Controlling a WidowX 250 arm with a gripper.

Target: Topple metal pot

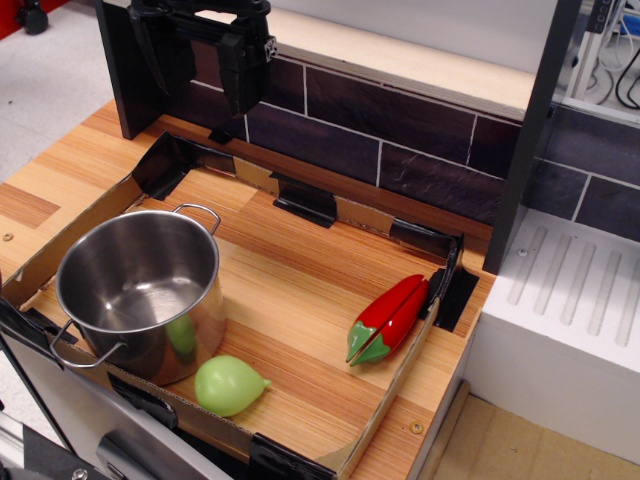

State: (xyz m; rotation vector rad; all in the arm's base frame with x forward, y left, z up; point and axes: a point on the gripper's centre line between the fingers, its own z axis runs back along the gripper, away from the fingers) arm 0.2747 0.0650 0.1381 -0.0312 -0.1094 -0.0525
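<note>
The metal pot (140, 290) stood upright at eight o'clock on the desk (300, 300), a green fruit (228, 384) just beside it at five o'clock. The gripper (245, 70) hung at eleven o'clock, well apart; whether its fingers were apart was unclear.

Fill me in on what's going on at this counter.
Nothing is being handled right now. The gripper hangs at the back left, above the wooden tray and clear of everything; whether it is open cannot be told. The metal pot stands upright and empty in the tray's front left corner, not yet toppled. A green pear-like toy lies by its base, and a red chili pepper toy rests against the right wall.
</note>
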